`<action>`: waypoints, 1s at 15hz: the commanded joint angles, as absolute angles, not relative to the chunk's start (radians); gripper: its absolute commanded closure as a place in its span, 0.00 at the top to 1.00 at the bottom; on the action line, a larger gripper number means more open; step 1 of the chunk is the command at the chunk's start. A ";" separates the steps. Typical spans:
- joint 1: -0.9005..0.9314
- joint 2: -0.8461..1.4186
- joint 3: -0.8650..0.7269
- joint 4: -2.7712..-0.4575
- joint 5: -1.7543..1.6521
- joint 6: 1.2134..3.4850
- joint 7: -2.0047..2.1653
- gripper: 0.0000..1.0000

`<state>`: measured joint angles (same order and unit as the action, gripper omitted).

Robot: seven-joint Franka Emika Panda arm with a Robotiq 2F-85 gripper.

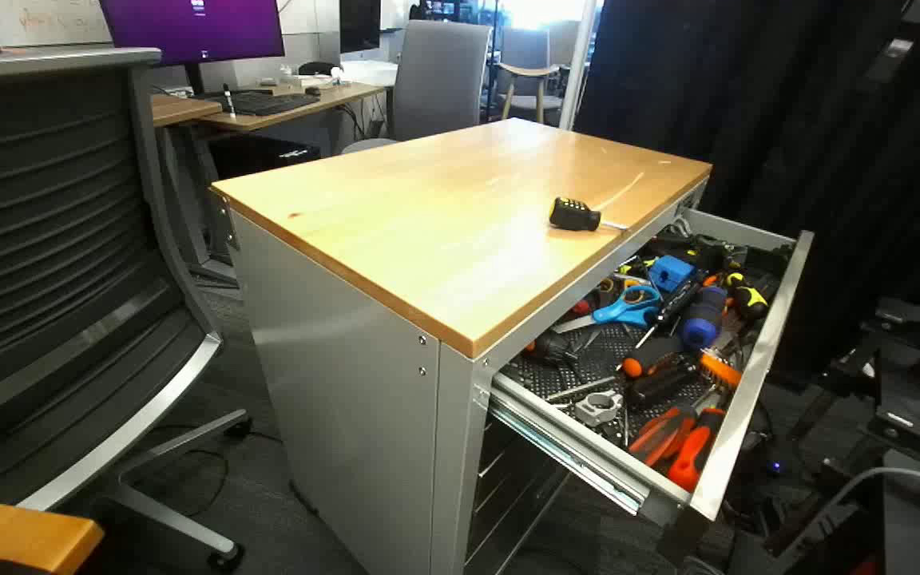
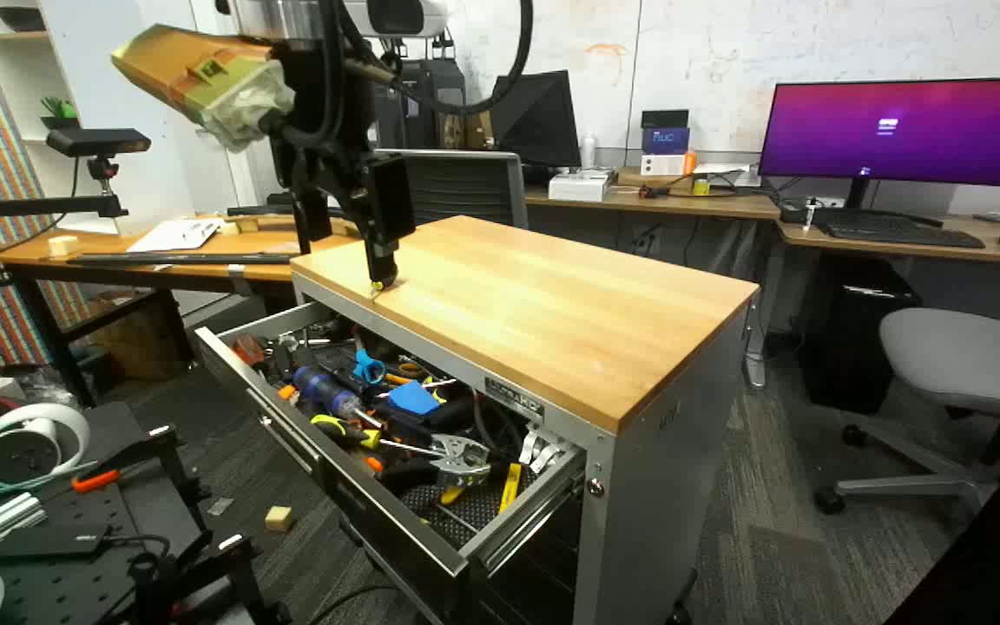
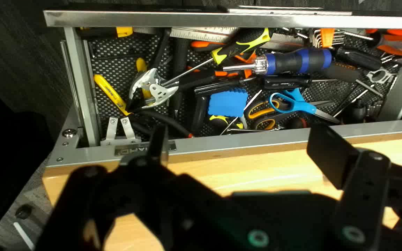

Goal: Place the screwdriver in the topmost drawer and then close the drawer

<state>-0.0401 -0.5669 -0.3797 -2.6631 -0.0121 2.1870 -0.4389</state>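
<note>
Left to right in an exterior view, we see a wooden cabinet top [image 1: 412, 212], the black screwdriver [image 1: 574, 214] lying near its front edge, and the topmost drawer [image 1: 757, 375] pulled out, holding tools [image 1: 703, 318]. In the wrist view the gripper [image 3: 242, 143] spreads wide, holding nothing.

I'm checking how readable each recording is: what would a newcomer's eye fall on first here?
Probably the topmost drawer, pulled out and crowded with tools, bright blue scissors among them. Next, the stubby black screwdriver lying on the wooden top, near the edge above the drawer. Farther back, a purple monitor glows in both exterior views.
</note>
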 commanded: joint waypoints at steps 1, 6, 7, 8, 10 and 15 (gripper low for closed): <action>-0.067 -0.562 -0.353 -2.660 0.007 2.185 -0.453 1.00; -0.047 -0.492 -0.330 -2.638 0.041 2.225 -0.401 1.00; -0.038 -0.464 -0.290 -2.640 0.044 2.268 -0.355 1.00; -0.021 -0.426 -0.227 -2.645 0.035 2.324 -0.294 1.00; -0.006 -0.342 -0.135 -2.617 0.001 2.395 -0.202 1.00; 0.033 -0.078 0.089 -2.465 -0.144 2.446 0.061 1.00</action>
